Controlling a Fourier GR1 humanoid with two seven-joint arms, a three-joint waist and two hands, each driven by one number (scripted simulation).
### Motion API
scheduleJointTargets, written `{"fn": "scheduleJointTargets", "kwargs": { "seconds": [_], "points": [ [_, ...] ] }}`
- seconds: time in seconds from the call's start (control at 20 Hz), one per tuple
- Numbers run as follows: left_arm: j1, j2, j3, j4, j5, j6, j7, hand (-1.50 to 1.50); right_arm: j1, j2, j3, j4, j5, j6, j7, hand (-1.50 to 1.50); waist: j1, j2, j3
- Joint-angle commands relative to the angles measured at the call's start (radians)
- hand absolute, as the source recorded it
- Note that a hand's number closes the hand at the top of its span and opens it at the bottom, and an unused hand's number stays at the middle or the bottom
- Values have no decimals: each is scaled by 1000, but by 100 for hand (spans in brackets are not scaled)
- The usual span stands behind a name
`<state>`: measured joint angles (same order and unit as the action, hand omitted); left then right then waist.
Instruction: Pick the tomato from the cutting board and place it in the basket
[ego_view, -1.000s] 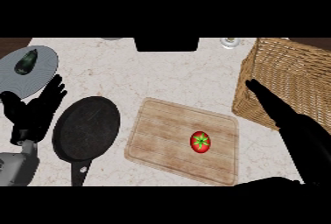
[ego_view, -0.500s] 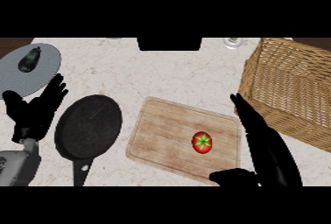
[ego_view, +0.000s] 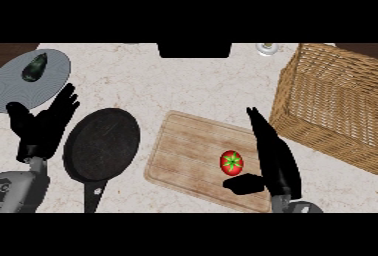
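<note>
1. Tomato sits on cutting board, near its right edge.
2. Right hand just beside tomato, fingers straight, thumb spread out below it.
3. Left hand spread, resting at left.
4. Basket far right.

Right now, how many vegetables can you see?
2: the tomato on the cutting board, a dark green vegetable on the grey plate upper left. The basket might hide more.

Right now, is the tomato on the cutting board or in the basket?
On the cutting board. The tomato lies near its right edge, beside the open right hand, which is not curled round it; the basket stands apart.
</note>
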<state>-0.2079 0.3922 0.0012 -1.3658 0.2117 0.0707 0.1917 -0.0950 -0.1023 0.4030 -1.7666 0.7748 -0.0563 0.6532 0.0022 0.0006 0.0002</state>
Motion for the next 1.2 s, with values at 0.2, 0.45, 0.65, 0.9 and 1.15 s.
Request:
{"fn": "scheduleJointTargets", "kwargs": {
  "seconds": [0.2, 0.45, 0.65, 0.9, 1.15],
  "points": [
    [8, 19, 64, -53, -3, -61, 61, 0, -23, 59, 3, 158, 53, 21, -6, -150, 0, -1, 0],
    [28, -42, 78, -7, -40, -75, -11, 0, 24, -7, -83, 115, -7, 59, -115, -150, -3, -1, 0],
    [-22, -51, 100, 16, -78, -64, 14, 0, 12, 18, -108, 122, -21, 72, -134, -150, -4, -1, 0],
    [-6, -78, 100, 31, -97, -75, -5, 0, 158, 10, -34, -12, -26, 79, -170, -150, -6, -1, 0],
    [-29, -90, 107, 27, -119, -93, 15, 0, 37, 50, -74, 193, -5, 55, -246, -150, -3, 0, 0]
  ]
}}
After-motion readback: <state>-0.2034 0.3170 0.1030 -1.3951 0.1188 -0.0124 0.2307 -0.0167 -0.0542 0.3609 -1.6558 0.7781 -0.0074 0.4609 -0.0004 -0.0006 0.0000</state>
